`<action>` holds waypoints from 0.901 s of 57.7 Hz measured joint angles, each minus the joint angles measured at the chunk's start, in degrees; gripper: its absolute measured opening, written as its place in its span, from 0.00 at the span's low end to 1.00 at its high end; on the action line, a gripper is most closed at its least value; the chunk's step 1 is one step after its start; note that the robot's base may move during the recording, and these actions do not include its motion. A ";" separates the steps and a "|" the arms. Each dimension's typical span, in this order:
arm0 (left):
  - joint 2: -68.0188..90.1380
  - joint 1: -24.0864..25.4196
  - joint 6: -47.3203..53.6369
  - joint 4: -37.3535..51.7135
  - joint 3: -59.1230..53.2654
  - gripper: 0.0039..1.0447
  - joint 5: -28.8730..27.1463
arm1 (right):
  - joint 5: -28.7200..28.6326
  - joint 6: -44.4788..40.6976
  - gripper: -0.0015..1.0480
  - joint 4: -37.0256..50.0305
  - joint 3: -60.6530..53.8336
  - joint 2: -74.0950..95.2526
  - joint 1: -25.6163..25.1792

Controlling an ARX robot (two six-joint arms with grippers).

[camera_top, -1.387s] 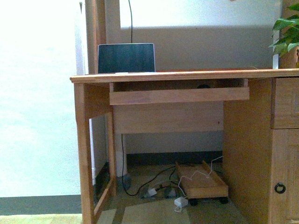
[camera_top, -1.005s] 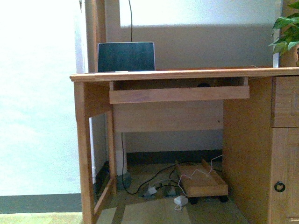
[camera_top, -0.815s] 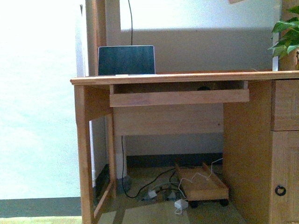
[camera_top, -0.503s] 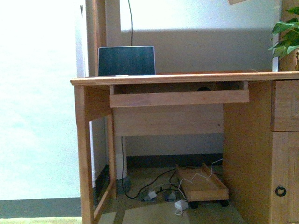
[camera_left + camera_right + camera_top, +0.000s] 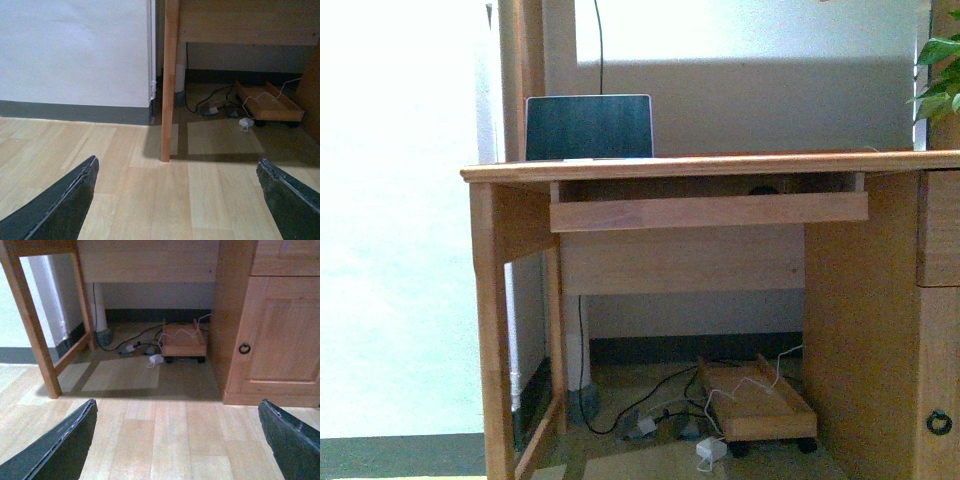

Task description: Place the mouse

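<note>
The left hand [image 5: 176, 161] and right hand [image 5: 177, 402] point forward, jaws wide apart, seemingly empty.

wood desk [image 5: 720, 164] w/ laptop [image 5: 588, 126], plant [image 5: 941, 78], wheeled tray [image 5: 762, 408]

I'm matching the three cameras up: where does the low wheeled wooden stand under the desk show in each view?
Front view: wheeled wooden stand on the floor under the desk, near the cabinet side.
Left wrist view: stand under the desk, beyond the front leg.
Right wrist view: stand under the desk, next to the cabinet door.
Shared landmark: the white adapter lying just before it.
</note>
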 joint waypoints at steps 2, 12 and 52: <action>0.00 0.00 0.02 0.00 0.00 0.93 0.00 | 0.00 0.00 0.93 0.00 0.00 0.00 0.00; 0.00 0.00 0.02 0.00 0.00 0.93 0.00 | 0.00 0.00 0.93 0.00 0.00 0.00 -0.02; 0.00 0.00 0.00 0.00 0.00 0.93 0.00 | -0.02 0.00 0.93 0.00 0.00 0.00 -0.02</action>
